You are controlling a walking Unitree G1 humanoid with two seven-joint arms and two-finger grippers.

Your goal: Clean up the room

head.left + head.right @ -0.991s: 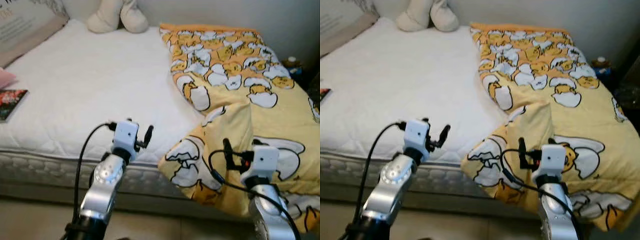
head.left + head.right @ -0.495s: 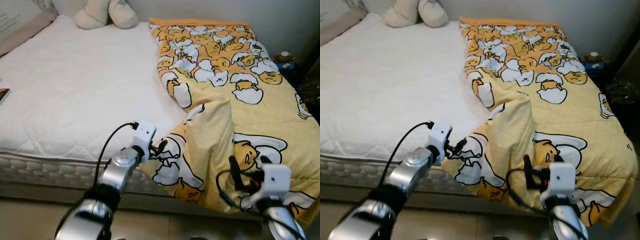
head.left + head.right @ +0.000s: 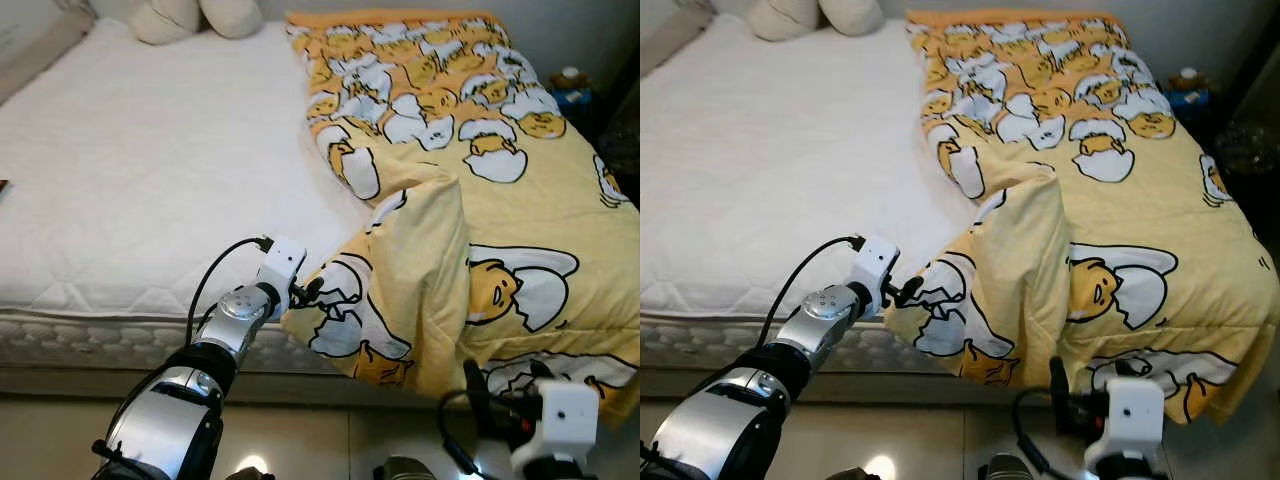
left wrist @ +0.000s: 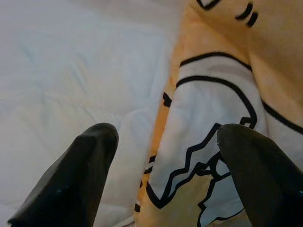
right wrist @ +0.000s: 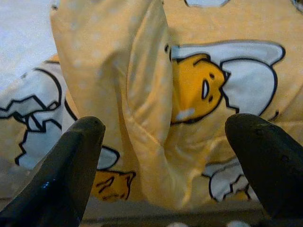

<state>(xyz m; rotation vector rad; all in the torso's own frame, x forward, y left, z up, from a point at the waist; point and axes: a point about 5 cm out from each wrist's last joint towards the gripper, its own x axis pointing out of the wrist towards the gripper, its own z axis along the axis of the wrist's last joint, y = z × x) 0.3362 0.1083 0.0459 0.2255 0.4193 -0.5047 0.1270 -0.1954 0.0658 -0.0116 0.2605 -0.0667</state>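
Reaching farther right than a second ago, your left gripper (image 3: 308, 291) is hovering with fingers spread at the near folded corner of the yellow blanket (image 3: 480, 200) covering the bed's (image 3: 150, 180) right half, while your right gripper (image 3: 1060, 400), also unclenched, is hanging low nearby.

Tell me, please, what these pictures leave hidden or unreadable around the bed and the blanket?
- The mattress under the yellow blanket: covered by it in both eye views.
- The dark book: cut by the left eye view's edge.
- The cushions: cut by the top edge.
- The items beside the bed: too small and dark to name.
- Whether the left end effector touches the blanket's edge: its open fingers straddle it in the wrist view, contact unclear.
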